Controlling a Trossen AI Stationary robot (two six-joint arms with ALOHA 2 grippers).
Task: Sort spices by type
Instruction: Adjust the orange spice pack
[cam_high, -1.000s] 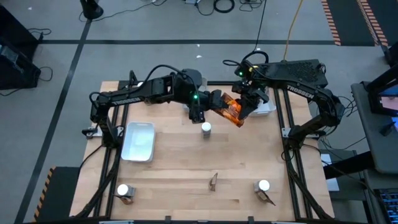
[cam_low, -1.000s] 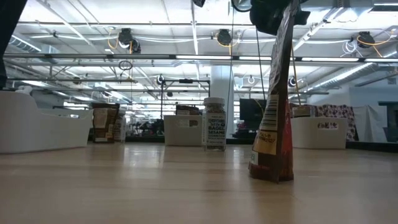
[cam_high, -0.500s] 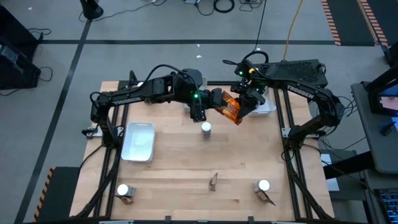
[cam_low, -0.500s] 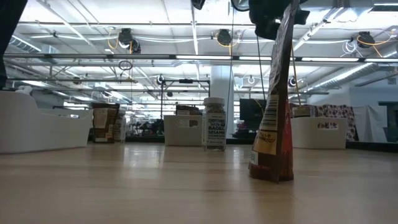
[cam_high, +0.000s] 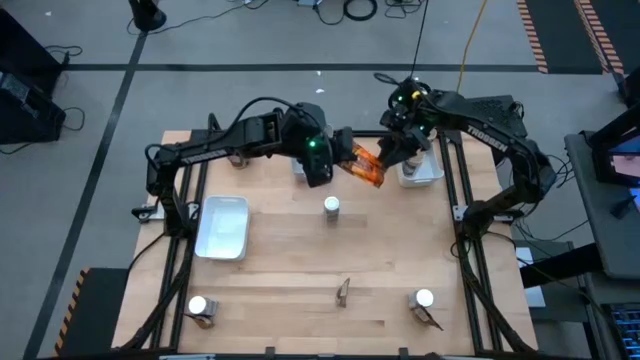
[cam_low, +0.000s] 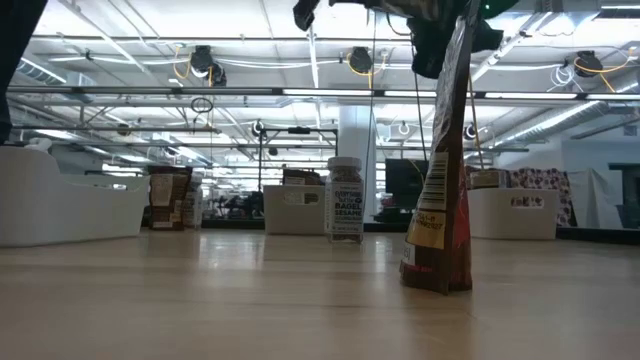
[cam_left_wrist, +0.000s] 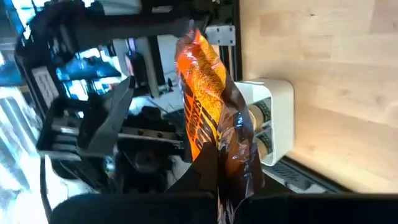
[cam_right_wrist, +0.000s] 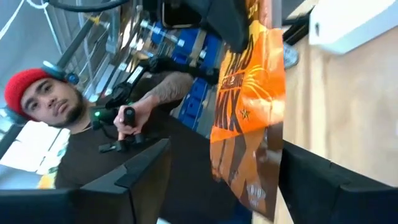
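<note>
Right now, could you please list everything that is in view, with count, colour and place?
Packet: one, orange and dark brown, held in the air between both arms.
Jars: three, white-capped, centre, near left corner, near right; others far left and in far right tray.
Standing packets: three, dark, near edge.
Trays: three, white, left side, far centre, far right.
Table: one, light wood.
Left gripper: shut on packet.
Right gripper: open, beside packet.
</note>
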